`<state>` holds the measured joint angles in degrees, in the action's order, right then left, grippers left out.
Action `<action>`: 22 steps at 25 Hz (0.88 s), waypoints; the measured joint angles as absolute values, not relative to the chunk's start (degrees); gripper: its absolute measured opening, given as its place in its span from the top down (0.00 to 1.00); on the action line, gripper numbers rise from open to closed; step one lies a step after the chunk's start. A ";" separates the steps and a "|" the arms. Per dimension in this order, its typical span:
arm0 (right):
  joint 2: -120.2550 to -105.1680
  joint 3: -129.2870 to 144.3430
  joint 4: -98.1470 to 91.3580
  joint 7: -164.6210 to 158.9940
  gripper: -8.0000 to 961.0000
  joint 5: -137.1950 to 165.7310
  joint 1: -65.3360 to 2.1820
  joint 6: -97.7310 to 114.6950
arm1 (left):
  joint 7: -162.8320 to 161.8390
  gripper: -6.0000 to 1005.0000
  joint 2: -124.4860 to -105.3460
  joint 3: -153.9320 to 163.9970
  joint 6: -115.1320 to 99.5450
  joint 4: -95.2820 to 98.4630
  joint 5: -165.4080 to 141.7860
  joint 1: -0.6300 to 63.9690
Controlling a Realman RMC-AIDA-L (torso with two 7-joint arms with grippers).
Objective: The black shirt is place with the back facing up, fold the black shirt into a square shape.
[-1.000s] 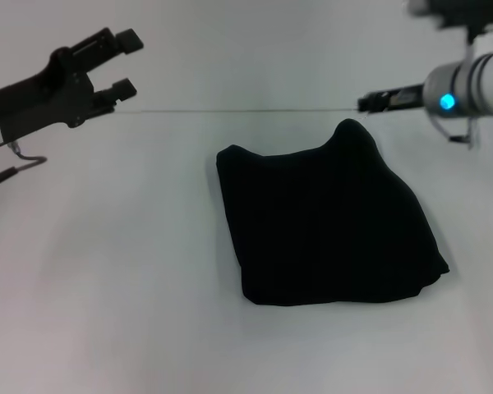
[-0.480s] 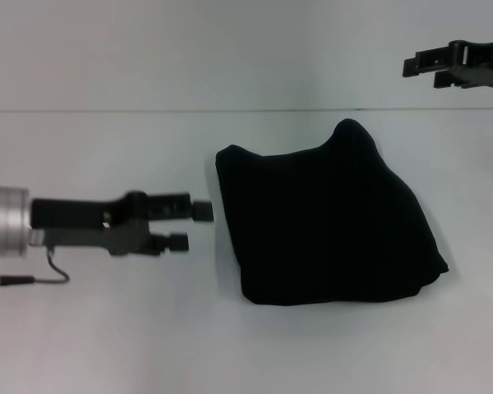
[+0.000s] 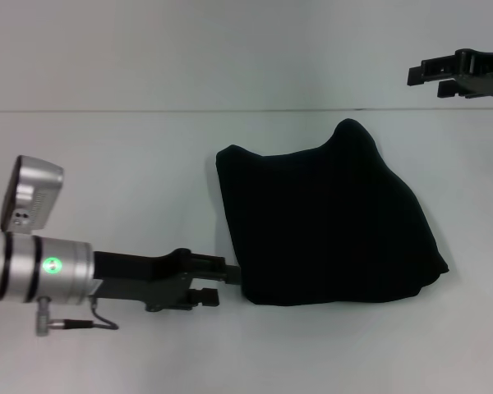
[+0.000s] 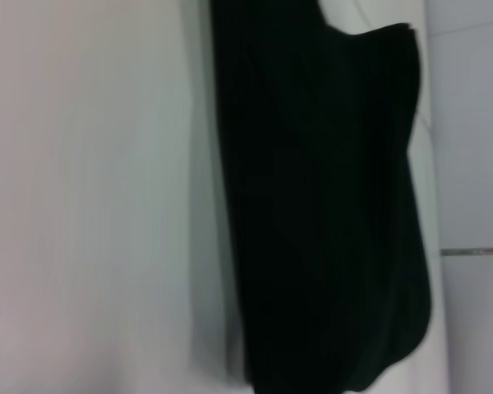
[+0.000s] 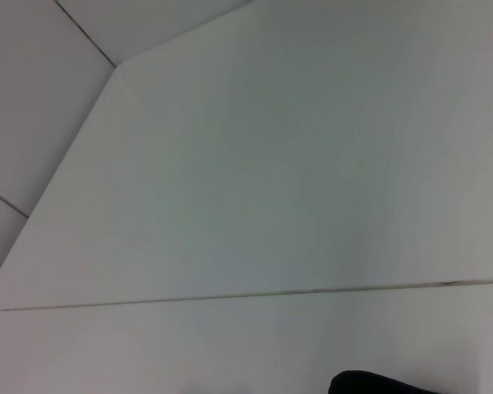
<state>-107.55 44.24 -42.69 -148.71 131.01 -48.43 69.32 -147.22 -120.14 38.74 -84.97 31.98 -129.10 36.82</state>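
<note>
Shirt [image 3: 324, 226]: folded, centre-right on table [image 3: 107, 148].
Left gripper [image 3: 222, 283]: lower left, jaws apart at shirt's lower-left corner.
Right gripper [image 3: 419, 78]: upper right, raised, jaws parted.

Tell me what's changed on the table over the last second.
The left pincer swung down from the far left and now sits at the near-left corner of the black shirt. The right pincer pulled back off the shirt's far peak, toward the far right. The shirt kept its folded shape and place.
</note>
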 joint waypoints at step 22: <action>-107.76 42.85 -42.55 -148.09 0.25 130.77 -48.07 69.39 | -144.84 0.38 -123.00 41.89 -73.07 26.69 -128.66 41.02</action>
<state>-107.76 42.85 -42.55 -148.09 130.77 -48.07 69.39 -144.84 -123.00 41.89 -73.07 26.69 -128.66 41.02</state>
